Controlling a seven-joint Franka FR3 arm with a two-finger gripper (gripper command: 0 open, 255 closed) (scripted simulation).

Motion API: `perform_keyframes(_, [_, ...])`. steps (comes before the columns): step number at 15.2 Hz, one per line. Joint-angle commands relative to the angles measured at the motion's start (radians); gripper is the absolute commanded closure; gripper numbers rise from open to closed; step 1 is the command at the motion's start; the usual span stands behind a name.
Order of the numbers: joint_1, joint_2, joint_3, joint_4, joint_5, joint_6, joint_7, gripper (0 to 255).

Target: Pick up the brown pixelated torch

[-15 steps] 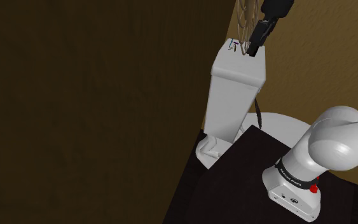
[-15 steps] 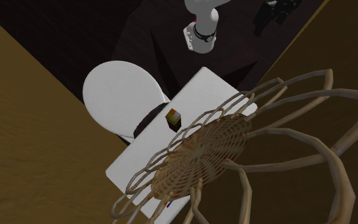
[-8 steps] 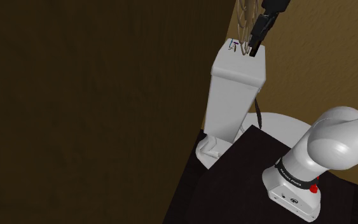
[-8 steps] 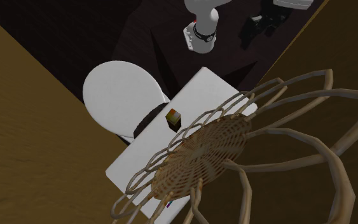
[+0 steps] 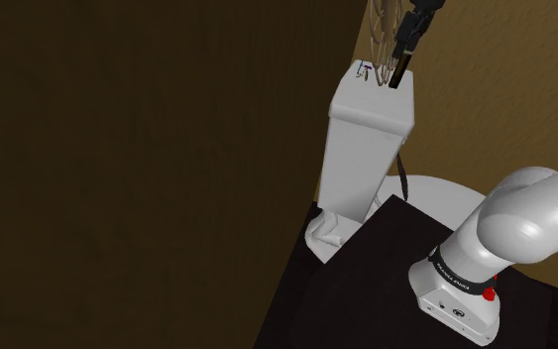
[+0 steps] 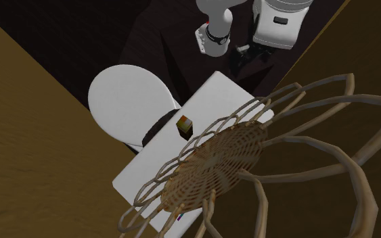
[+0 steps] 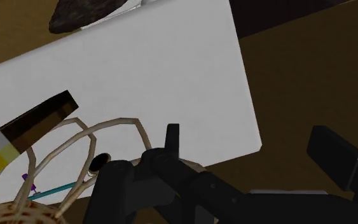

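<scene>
The torch is a short blocky brown stick with an orange and yellow tip. It stands on the white toilet tank lid, close to the rim of a wicker basket. Seen from the wrist, the torch is off to one side of my gripper, beyond the basket's loops. My fingers stand apart with nothing between them. In the second exterior view the gripper hangs past the tank lid's far corner, apart from the torch. In the shoulder view the gripper is above the tank.
The big wicker basket covers half of the tank lid and rises toward the second exterior camera. A thin teal pen lies under its loops. The round toilet seat is beside the tank. Brown walls close in, and my stand is dark.
The hand has swung toward the tank's corner in the second exterior view and risen in the shoulder view. The torch has not moved.
</scene>
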Motion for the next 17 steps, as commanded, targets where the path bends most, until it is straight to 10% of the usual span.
perform_keyframes(1, [-0.008,0.052,-0.037,0.048,0.004,0.000,-0.038,0])
perform_keyframes(17, [-0.180,0.676,-0.300,0.708,0.272,-0.148,-0.396,0])
